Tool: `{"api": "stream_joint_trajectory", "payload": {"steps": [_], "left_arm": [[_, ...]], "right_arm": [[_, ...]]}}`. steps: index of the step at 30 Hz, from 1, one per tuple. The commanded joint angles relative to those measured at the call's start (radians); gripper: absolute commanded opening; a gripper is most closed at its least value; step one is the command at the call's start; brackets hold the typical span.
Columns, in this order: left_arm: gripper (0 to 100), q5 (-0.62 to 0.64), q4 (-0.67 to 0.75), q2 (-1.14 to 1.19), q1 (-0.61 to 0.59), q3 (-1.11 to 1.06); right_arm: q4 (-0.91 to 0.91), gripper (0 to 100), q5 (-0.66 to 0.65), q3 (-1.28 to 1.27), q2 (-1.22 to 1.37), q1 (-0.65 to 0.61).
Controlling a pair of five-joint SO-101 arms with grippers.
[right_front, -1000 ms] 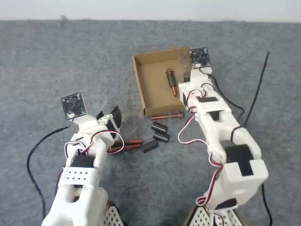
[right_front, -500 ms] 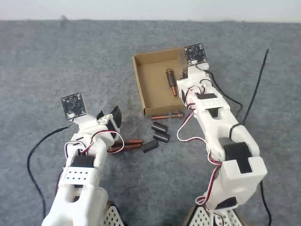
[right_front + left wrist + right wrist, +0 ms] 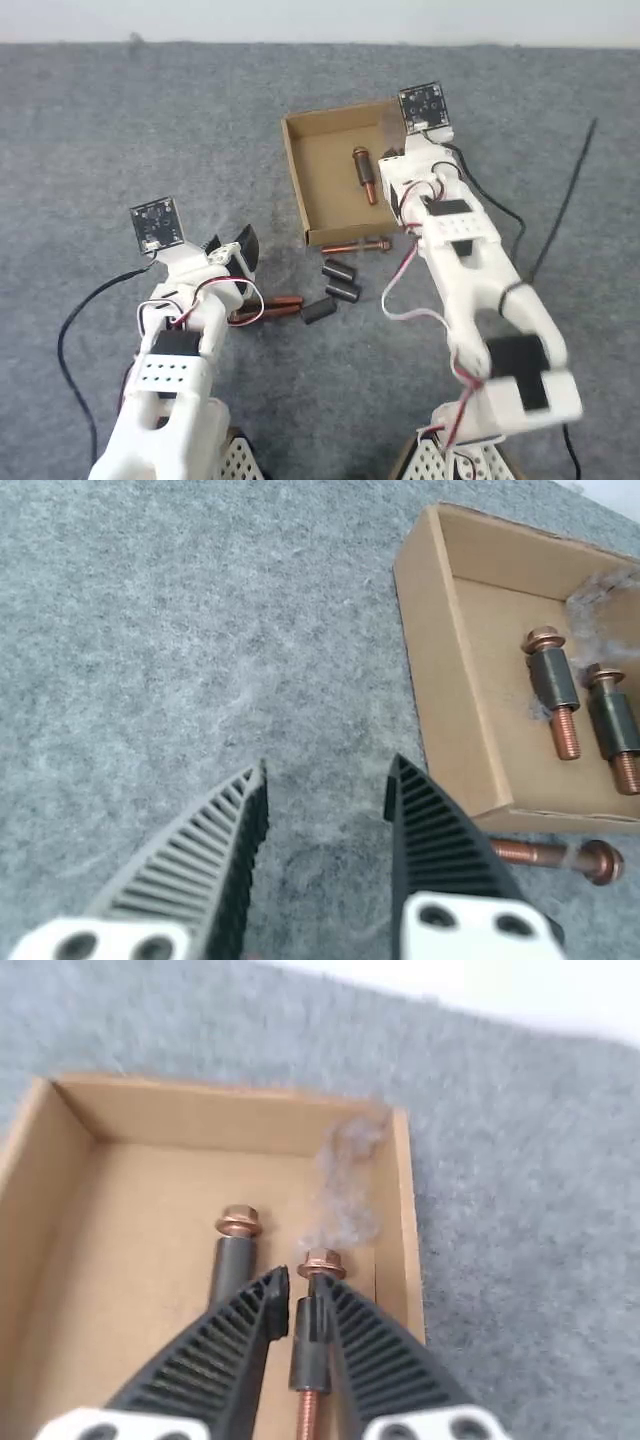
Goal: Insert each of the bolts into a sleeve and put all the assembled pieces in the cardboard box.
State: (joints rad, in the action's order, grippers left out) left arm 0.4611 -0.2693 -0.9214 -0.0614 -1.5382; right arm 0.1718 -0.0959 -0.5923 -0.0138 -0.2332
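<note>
The cardboard box (image 3: 297,180) is a shallow, open-topped tray of plain brown board with thin upright walls. It sits on a tabletop (image 3: 120,120) covered in grey, felt-like, mottled fabric.

On the floor of the box lies a sleeved bolt (image 3: 365,172). It has a copper-coloured flanged hex head, a matt black cylindrical sleeve round its shank, and a threaded tip poking out.

The right jaws are over the box, by its right wall. They are two black ribbed wedges almost shut above a second sleeved bolt (image 3: 320,1261), which lies parallel to the first and just beside it. Its dark sleeve lies below the tips and its coppery head sticks out past them.

Just outside the box's near wall and running along it lies a bare bolt (image 3: 357,244), copper-toned with a fine thread.

A little nearer than that bolt, three short black tubular sleeves lie loose and apart from one another (image 3: 339,270) (image 3: 343,292) (image 3: 319,310).

Another bare bolt (image 3: 283,302) lies beside the nearest sleeve, on the side away from the box's right wall.

The left jaws have the same ribbed, tapering shape. They are spread open with nothing between them, over bare fabric off the box's near left corner and well apart from it
</note>
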Motion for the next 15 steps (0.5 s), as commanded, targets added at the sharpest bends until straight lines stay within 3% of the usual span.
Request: {"api": "stream_joint_trajectory", "payload": {"steps": [1,13,15], "left_arm": [[18,0.006,0.029,-0.035,-0.002,0.005],[18,0.006,0.028,-0.034,-0.002,0.005],[18,0.006,0.028,-0.032,-0.002,0.005]], "right_arm": [[0.001,1.7,-0.011,-0.077,-0.202,-0.007],[0.007,0.7,-0.014,-0.539,-0.651,-0.147],[0.082,0.7,-0.017,-0.580,-0.708,-0.185]]}}
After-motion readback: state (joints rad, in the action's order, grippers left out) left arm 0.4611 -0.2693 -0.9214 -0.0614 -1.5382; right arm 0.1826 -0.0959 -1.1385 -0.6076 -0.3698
